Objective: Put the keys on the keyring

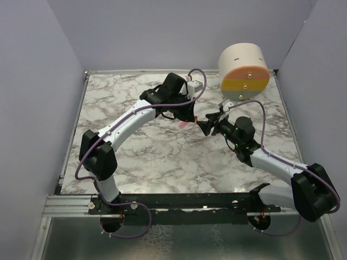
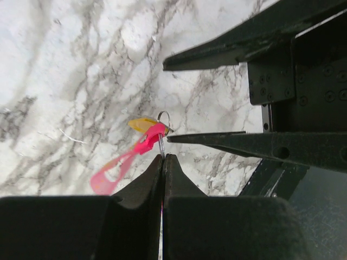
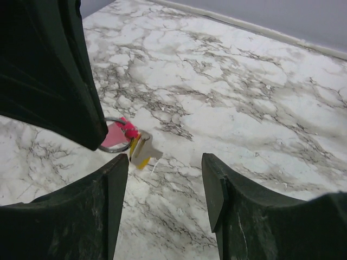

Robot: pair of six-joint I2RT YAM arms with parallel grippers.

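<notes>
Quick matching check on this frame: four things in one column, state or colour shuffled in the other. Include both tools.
Things:
1. left tool
2. right tool
3. elongated key
4. big cylinder

States or colours:
A. open, holding nothing
B. cream, with an orange and yellow face
C. shut on the keyring
D. pink

Pairs: 1-C, 2-A, 3-D, 4-B
</notes>
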